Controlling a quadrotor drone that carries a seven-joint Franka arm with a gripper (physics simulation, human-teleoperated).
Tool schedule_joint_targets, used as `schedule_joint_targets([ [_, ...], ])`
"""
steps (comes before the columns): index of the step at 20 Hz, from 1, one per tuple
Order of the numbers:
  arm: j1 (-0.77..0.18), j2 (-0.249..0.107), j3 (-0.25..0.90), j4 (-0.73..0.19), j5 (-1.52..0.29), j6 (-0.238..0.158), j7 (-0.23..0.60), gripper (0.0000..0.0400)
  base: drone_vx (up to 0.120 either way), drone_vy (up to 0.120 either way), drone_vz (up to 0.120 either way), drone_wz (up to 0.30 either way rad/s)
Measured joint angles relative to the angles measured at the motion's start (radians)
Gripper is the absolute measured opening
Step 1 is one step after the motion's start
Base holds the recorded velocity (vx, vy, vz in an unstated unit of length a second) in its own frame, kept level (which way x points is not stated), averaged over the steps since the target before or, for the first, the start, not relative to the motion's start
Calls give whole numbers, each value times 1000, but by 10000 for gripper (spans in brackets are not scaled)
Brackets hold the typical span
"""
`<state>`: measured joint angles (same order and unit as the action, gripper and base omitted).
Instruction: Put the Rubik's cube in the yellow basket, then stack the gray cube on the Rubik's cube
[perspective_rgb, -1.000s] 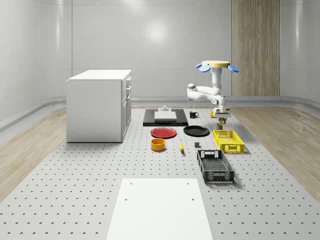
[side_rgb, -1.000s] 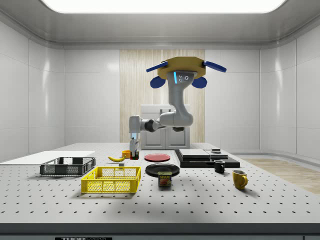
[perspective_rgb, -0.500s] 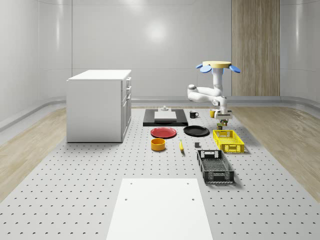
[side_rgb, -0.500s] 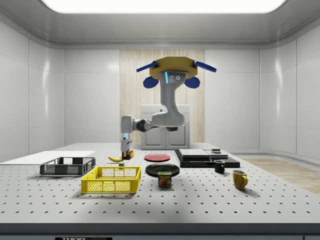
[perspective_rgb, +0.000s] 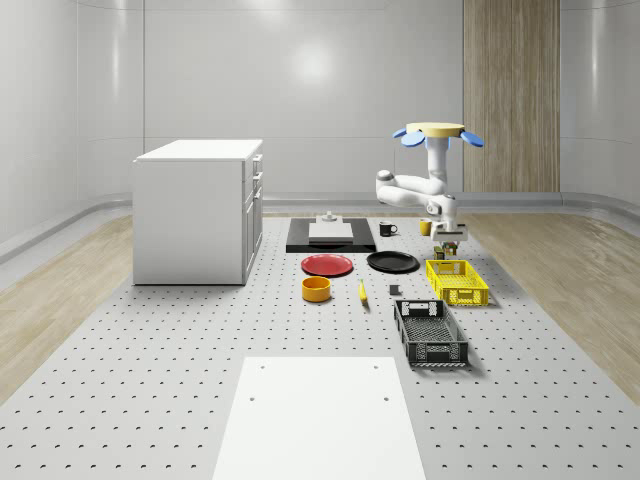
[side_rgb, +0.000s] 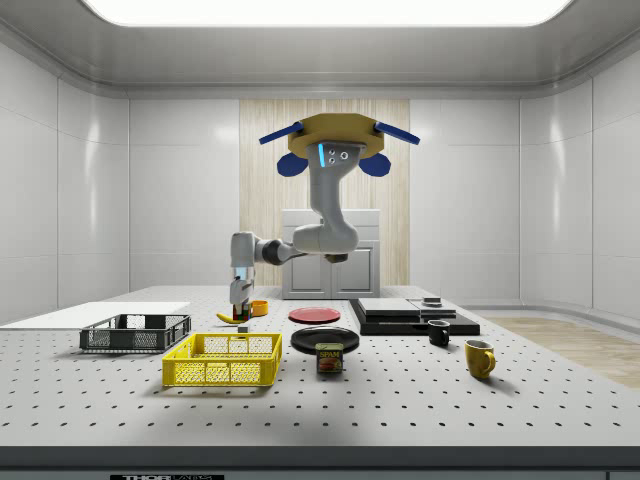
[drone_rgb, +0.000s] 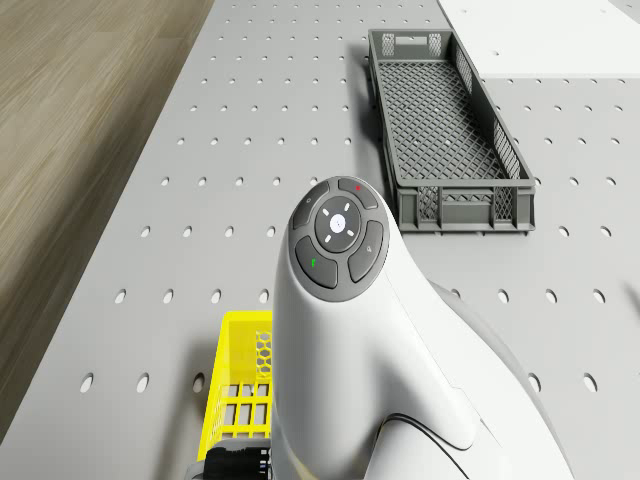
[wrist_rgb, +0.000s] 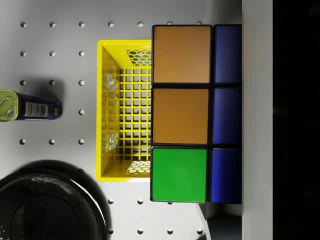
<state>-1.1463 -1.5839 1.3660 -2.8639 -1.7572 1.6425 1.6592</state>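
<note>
**A:** Rubik's cube (wrist_rgb: 192, 112) — where are you seeing it?

**B:** You are looking at it right against the wrist camera, orange, green and blue squares showing, and the jaws are clamping it. In the side view it is hanging in the gripper (side_rgb: 240, 311), above the yellow basket (side_rgb: 223, 359) and clear of its rim.

**A:** And the drone?

**B:** The drone (side_rgb: 327, 152) is hovering high over the table (side_rgb: 400, 400), with the arm reaching out toward the side view's left and bending down to the gripper. In the whole-scene view, your gripper (perspective_rgb: 449, 243) is hanging over the far end of the yellow basket (perspective_rgb: 457, 281).

**A:** What is lying close by?

**B:** A tin can (wrist_rgb: 27, 104) is lying just beside the basket in the wrist view, near a black plate (wrist_rgb: 50, 200). The black crate (drone_rgb: 448, 120) is sitting well apart.
</note>
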Motion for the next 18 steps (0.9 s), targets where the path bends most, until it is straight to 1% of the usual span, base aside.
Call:
schedule_joint_targets([
  [1,-2,-1,-12,2,-12,4,0,321,0,0,-40,0],
  [6,-9,-1,-56,11,-52,19,1,321,0,0,-120,0],
  [13,-12,1,-75,16,-71,24,1,321,0,0,-114,0],
  [18,-21,2,-121,28,-114,38,2,321,0,0,0,0],
])
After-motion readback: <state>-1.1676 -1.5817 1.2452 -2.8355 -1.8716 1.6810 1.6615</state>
